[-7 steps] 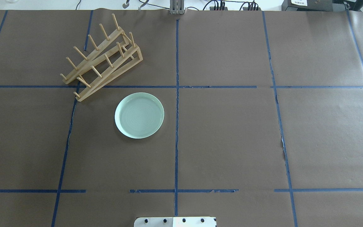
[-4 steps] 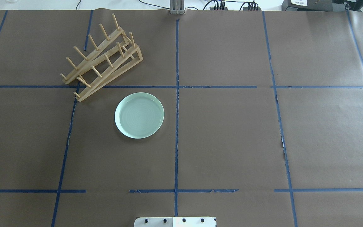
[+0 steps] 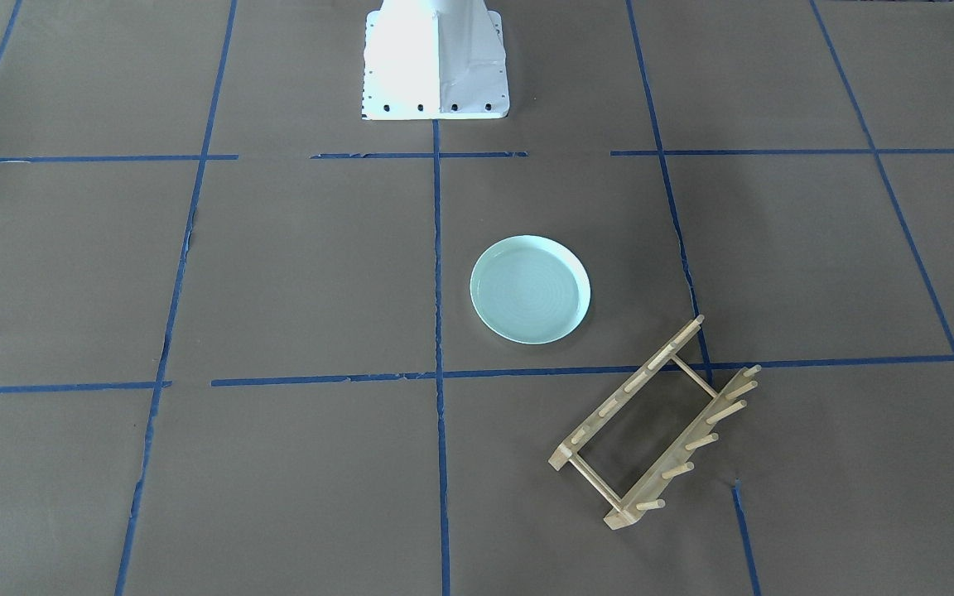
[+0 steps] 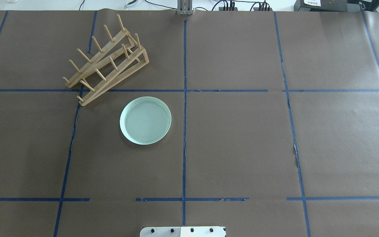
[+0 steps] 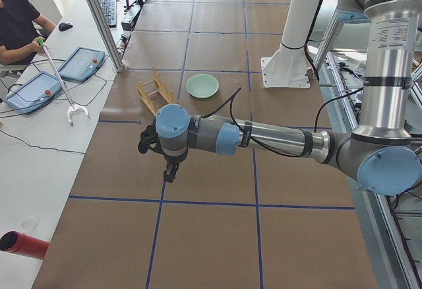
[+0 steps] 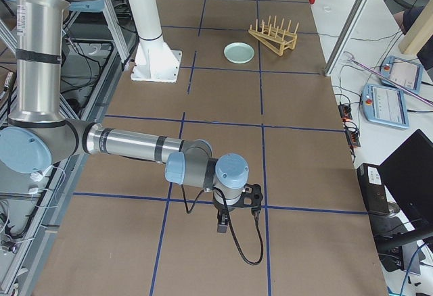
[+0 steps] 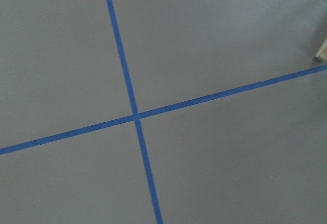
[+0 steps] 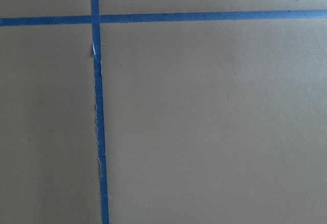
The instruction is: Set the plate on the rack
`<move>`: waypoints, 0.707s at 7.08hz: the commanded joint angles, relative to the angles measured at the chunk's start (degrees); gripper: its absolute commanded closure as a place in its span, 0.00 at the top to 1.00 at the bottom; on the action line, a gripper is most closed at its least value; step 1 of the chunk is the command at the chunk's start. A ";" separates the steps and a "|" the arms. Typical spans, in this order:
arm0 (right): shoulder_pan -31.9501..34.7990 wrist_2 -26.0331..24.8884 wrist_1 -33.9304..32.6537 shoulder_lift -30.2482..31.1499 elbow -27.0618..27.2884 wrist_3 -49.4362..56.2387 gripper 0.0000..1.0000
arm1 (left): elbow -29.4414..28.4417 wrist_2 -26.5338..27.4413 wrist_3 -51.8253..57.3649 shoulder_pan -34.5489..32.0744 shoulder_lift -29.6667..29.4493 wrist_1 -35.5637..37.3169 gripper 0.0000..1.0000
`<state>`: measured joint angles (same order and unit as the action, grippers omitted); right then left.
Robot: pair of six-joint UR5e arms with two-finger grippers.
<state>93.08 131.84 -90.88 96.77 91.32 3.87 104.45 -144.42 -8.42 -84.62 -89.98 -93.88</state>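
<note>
The pale mint-green plate [image 4: 145, 120] lies flat on the brown table cover, left of the centre line. It also shows in the front view [image 3: 530, 289]. The wooden rack [image 4: 107, 62] stands just beyond it at a slant, its pegs empty; it shows in the front view too [image 3: 655, 426]. Neither gripper shows in the overhead or front view. The left gripper [image 5: 170, 170] hangs over the table's left end, short of the rack [image 5: 153, 91]. The right gripper [image 6: 222, 227] hangs over the far right end. I cannot tell whether either is open or shut.
The white robot base [image 4: 183, 231] sits at the near edge. Blue tape lines grid the cover. An operator at the side bench holds a grabber tool [image 5: 71, 107] beside two tablets [image 5: 81, 63]. A red cylinder [image 5: 25, 245] lies on that bench.
The plate and the rack have not moved. Only the left gripper and small items beyond the table's far edge shift.
</note>
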 commanded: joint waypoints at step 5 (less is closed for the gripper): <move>0.00 0.00 0.00 0.00 0.00 0.00 1.00 | 1.50 18.79 -61.86 39.21 -28.41 2.31 1.00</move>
<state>93.08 131.84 -90.88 96.77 91.34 3.87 110.15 -130.01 -63.54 -53.01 -108.26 -98.35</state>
